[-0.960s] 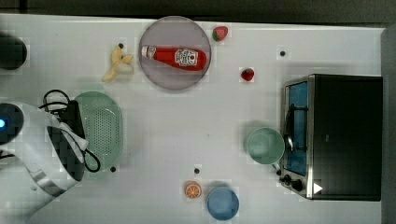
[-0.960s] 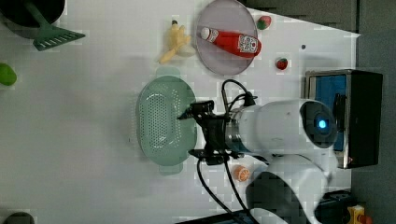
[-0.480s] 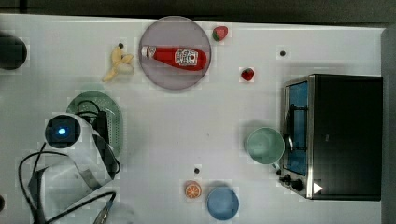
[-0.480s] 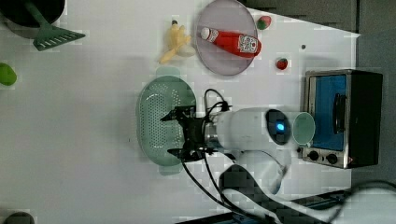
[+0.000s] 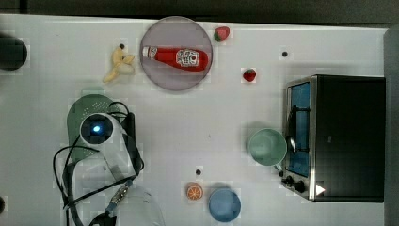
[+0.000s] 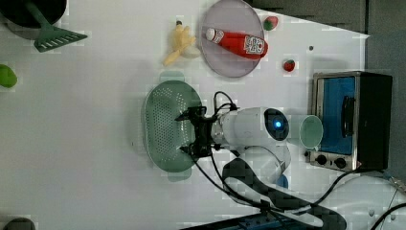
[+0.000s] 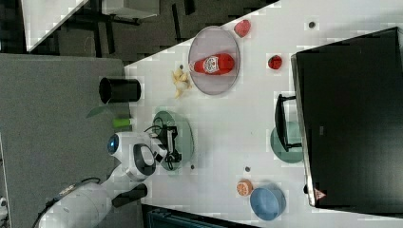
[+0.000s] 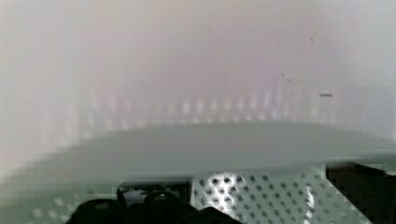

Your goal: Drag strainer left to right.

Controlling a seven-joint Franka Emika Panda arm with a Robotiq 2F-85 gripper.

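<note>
End effector [image 6: 189, 132] now over strainer [image 6: 165, 127] w/ fingers spread.

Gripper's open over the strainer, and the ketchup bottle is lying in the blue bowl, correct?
Not quite. In the top view the ketchup bottle lies on the round grey plate, not the blue bowl. The rest holds: the gripper is open over the strainer.

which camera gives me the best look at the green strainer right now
The left view: the strainer shows nearly whole, holes visible, with the open gripper at its rim. In the top view the arm covers most of it; the right view shows it partly; the wrist view shows a close patch.
</note>
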